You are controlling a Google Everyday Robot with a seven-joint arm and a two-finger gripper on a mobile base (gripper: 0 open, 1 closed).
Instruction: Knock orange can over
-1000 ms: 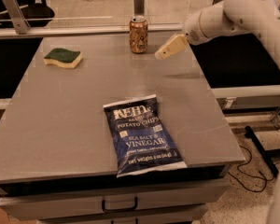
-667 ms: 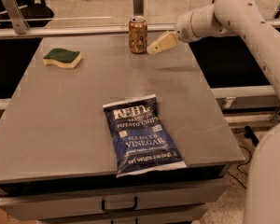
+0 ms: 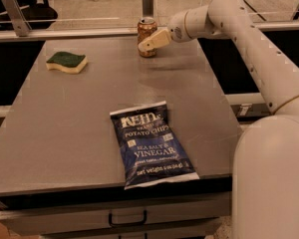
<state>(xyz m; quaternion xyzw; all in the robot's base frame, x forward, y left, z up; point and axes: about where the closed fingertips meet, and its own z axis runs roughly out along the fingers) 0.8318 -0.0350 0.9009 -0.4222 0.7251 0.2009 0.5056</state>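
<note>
The jaws are wide open, holding nothing. The gripper [image 3: 143, 45] sits at the far edge of the table [image 3: 89, 113], its tip crossing the front of the orange can [image 3: 147, 28] at about mid-height; from here I cannot tell whether it touches the can or hangs just in front. The can stands upright near the back rail, so the knock is not yet done. The arm [image 3: 249, 39] reaches in from the right, low and nearly level, and I'd judge a sideways sweep to the left at that height would tip the can, since it is tall and narrow. A green sponge [image 3: 66, 62] lies well apart at the far left, and a blue chip bag [image 3: 152, 143] lies flat near the front edge, both out of the sweep's way.
</note>
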